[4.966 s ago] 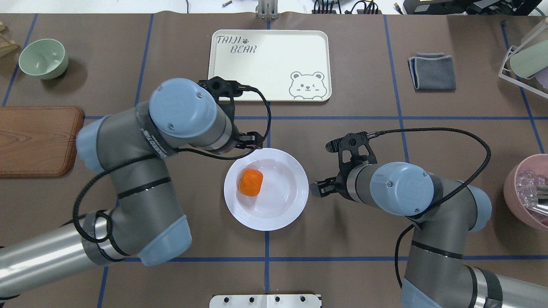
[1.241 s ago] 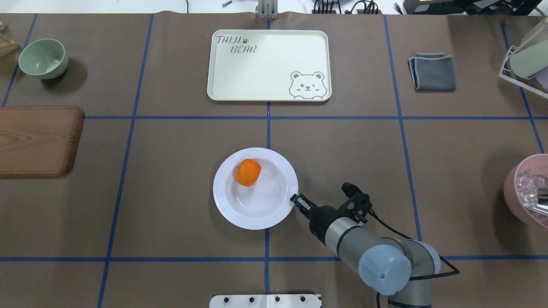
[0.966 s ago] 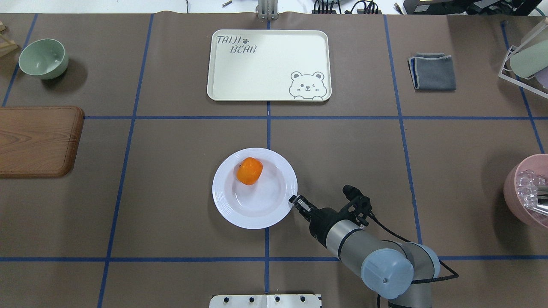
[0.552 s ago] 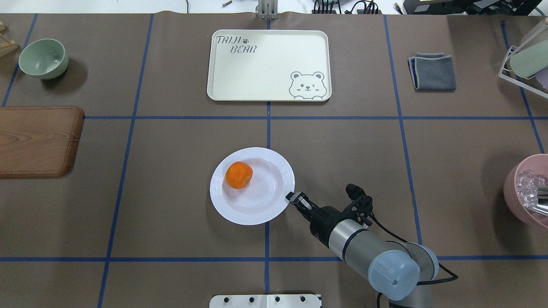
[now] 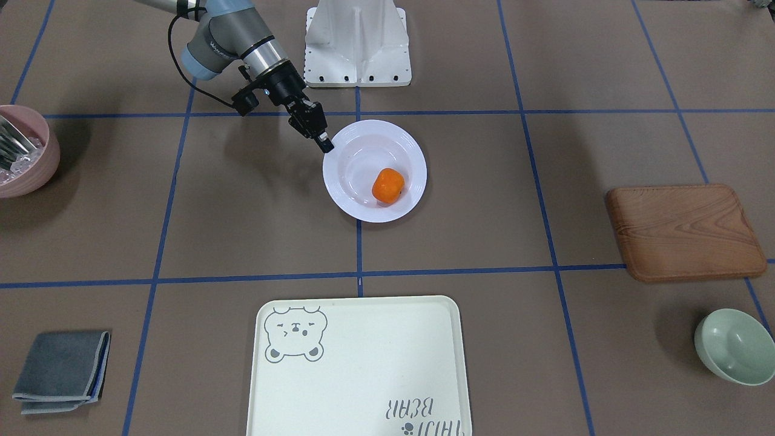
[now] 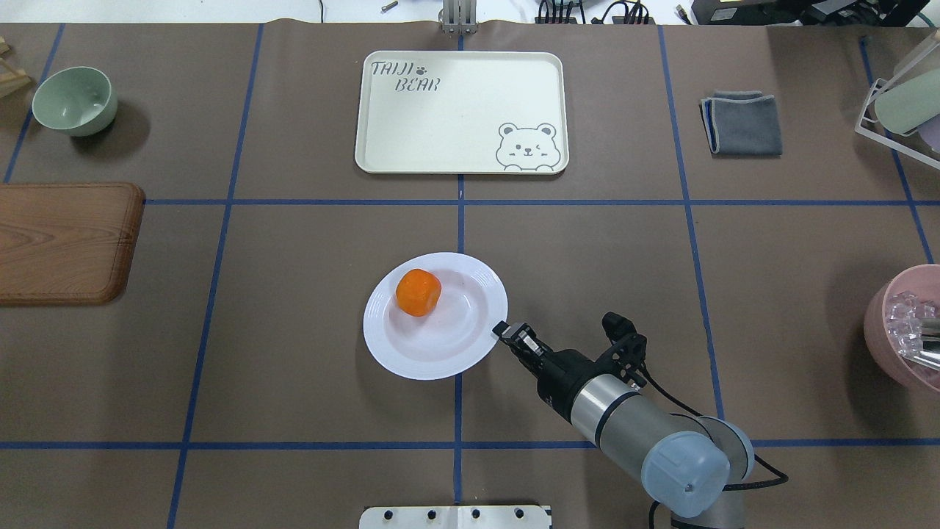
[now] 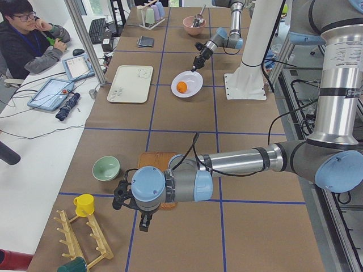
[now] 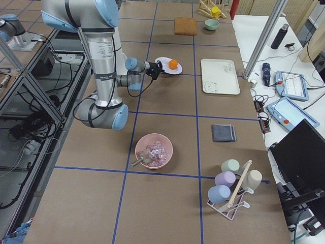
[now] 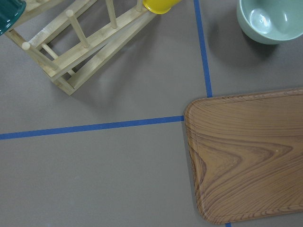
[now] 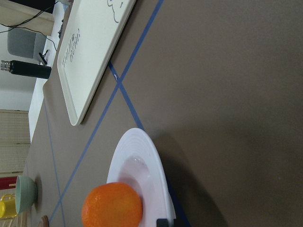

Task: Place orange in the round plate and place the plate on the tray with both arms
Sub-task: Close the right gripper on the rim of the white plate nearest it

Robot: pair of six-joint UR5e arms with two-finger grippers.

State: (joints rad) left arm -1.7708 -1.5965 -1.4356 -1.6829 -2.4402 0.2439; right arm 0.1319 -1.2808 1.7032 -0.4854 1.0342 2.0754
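Note:
The orange point(image 6: 418, 292) lies in the far-left part of the white round plate point(image 6: 440, 367), which sits mid-table and looks slightly tipped in the right wrist view. My right gripper point(image 6: 505, 330) is shut on the plate's near-right rim; the front view shows its tips point(image 5: 325, 145) pinching that edge. The cream tray point(image 6: 455, 117) lies flat at the far centre, nothing on it. My left gripper point(image 7: 144, 225) hangs far off to the left, over the table beside the wooden board, and I cannot tell whether it is open or shut.
A wooden board point(image 6: 62, 242) and a green bowl point(image 6: 73, 99) are at the left. A folded grey cloth point(image 6: 742, 123), a cup rack point(image 6: 899, 95) and a pink bowl point(image 6: 907, 330) are at the right. A person point(image 7: 28, 39) sits beyond the far side.
The left arm has left the overhead view. The right gripper came to the plate's near-right rim; the plate shifted slightly left and away, and the orange rolled toward its far-left side.

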